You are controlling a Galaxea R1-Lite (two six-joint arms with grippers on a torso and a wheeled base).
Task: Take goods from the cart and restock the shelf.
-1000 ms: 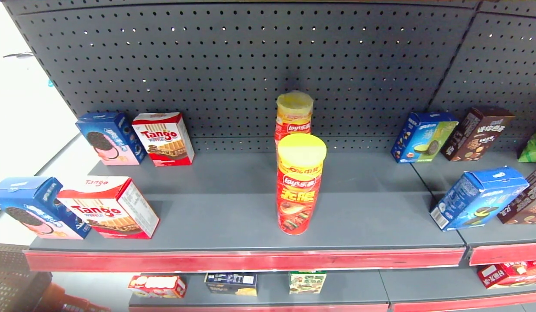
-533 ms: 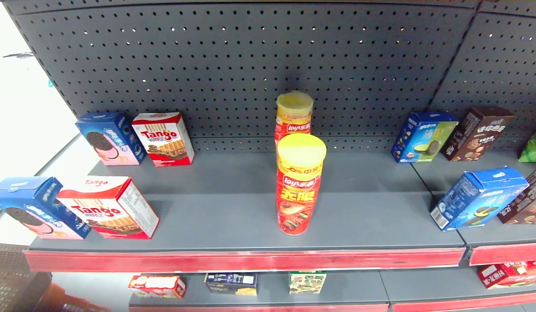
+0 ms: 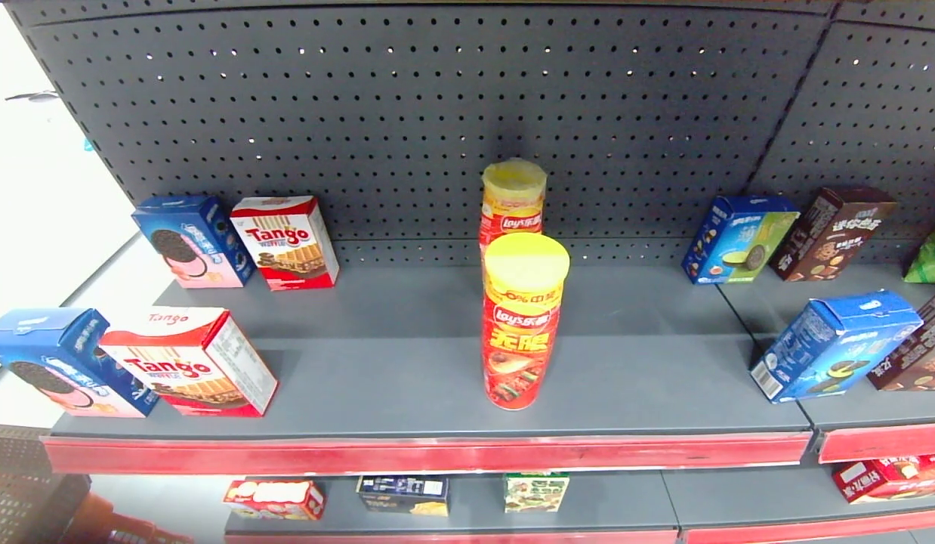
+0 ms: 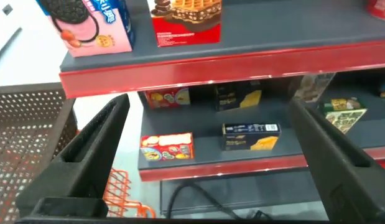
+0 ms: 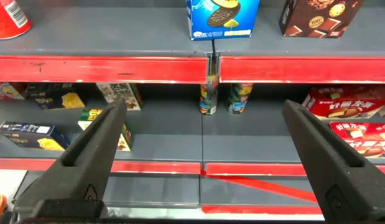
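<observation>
A grey shelf (image 3: 407,378) with a red front strip carries two red chip cans with yellow lids, one (image 3: 523,321) near the front and one (image 3: 512,200) behind it by the pegboard. A brown mesh cart (image 4: 27,146) stands low beside the shelf unit, its corner also in the head view (image 3: 29,491). My left gripper (image 4: 208,158) hangs open and holds nothing, in front of the lower shelves. My right gripper (image 5: 211,158) is open too, with nothing in it, facing the lower shelves under the red strip (image 5: 105,68).
Blue cookie boxes (image 3: 63,363) and red wafer boxes (image 3: 192,363) stand at the shelf's left; blue (image 3: 834,344) and brown boxes (image 3: 830,230) at the right. Bare shelf lies on both sides of the cans. Lower shelves hold small boxes (image 4: 167,146) and cans (image 5: 239,96).
</observation>
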